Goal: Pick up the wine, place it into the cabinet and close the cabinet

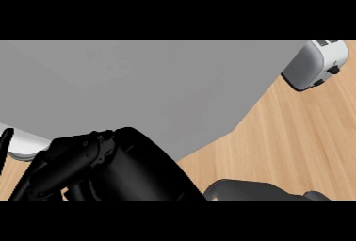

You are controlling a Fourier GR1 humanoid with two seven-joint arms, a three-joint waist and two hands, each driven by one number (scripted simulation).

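A black right hand (76,164) is pressing near the grey cabinet (125,89), finger state impossible to tell, the wine is showing nowhere, and a push landing off the cabinet panel is risking leaving it ajar.

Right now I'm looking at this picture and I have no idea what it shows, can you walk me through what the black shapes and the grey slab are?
This is the view from a humanoid robot's head, looking steeply down at a wooden kitchen counter. The big black shape at lower left is the robot's right hand, very close to the camera. The dark shape at the bottom right is probably its right arm; whether it joins that hand cannot be made out. The large grey slab looks like a cabinet surface. A silver toaster stands on the counter at upper right. No wine bottle is visible, and I cannot tell whether anything is held.
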